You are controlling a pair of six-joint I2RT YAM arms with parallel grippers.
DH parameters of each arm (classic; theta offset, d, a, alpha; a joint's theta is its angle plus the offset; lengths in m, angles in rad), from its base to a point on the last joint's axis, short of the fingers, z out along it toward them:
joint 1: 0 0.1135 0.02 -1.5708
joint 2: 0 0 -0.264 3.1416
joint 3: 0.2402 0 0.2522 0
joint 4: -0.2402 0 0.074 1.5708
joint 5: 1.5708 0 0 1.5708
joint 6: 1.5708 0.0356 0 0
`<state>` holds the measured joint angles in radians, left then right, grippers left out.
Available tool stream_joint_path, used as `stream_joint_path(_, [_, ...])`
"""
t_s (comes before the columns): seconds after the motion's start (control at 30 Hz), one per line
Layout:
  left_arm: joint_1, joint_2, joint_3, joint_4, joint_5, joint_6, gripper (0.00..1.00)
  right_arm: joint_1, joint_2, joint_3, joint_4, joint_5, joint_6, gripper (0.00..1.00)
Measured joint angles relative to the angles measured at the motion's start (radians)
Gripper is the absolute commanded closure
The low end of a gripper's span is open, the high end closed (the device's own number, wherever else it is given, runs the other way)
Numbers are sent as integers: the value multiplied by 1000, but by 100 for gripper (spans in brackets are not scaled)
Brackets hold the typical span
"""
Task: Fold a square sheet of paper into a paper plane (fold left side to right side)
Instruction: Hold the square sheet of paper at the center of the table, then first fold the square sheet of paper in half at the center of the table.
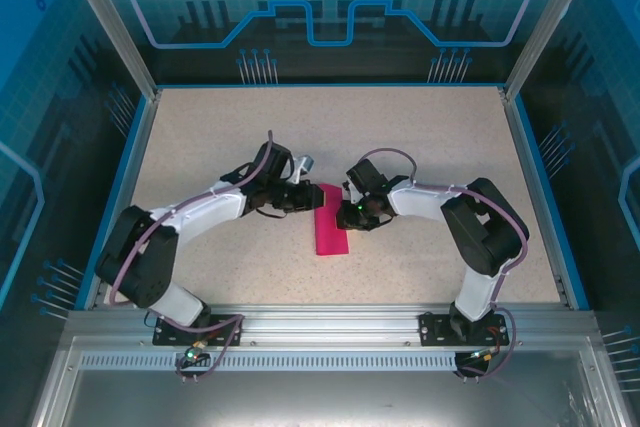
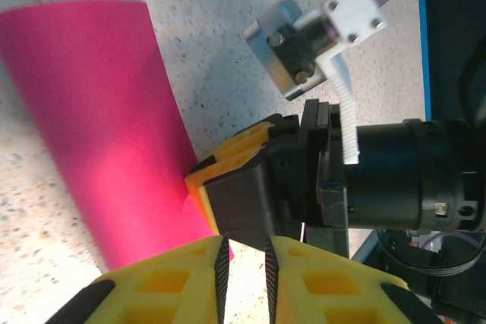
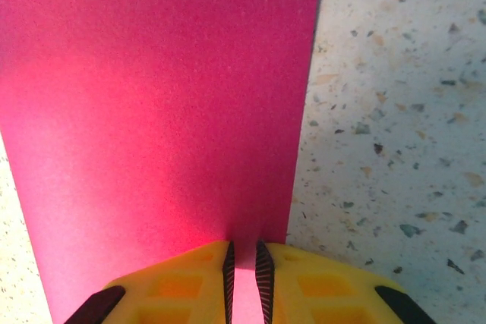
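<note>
The left arm reaches in from 8 o'clock across the speckled table (image 1: 220, 137). The left gripper (image 1: 312, 199) sits at the top left corner of the sheet of paper (image 1: 331, 232). In the left wrist view its yellow fingers (image 2: 167, 286) are drawn close together, with only a thin slit between the ribbed pads. The pink edge ends just beside that slit, so I cannot tell whether the pincer is clenched on the sheet or merely next to it.

The sheet of paper lies at the middle of the table. It is magenta-pink and folded into a narrow strip, with its long sides running roughly from 12 to 6 o'clock and the top end leaning slightly toward 1 o'clock. It lies flat on the surface along most of its length.

The right arm comes in from 4 o'clock. The right gripper (image 1: 348, 215) meets the strip on its 3 o'clock side, near the middle. In the right wrist view the paper (image 3: 152, 111) runs straight down into the gap between the yellow fingers (image 3: 326, 282), and pink shows between the pads. This pincer is still open around the sheet at its edge. The two grippers are just beside each other.
</note>
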<state>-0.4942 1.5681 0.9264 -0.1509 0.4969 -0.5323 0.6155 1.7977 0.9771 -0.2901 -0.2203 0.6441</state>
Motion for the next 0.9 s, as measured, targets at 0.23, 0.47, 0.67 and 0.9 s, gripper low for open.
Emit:
stream_joint_path(0.23, [-12, 147, 0, 31, 40, -12, 78, 0, 3, 5, -8, 2, -3, 80])
stream_joint_path(0.47, [-12, 225, -1, 38, 7, -18, 79, 1, 4, 6, -10, 3, -11, 80])
stream_joint_path(0.67, [-3, 229, -16, 37, -26, -14, 80, 1, 8, 12, -16, 3, -18, 80])
stream_joint_path(0.9, [28, 229, -45, 41, -32, 9, 79, 1, 9, 13, -20, 3, -24, 80])
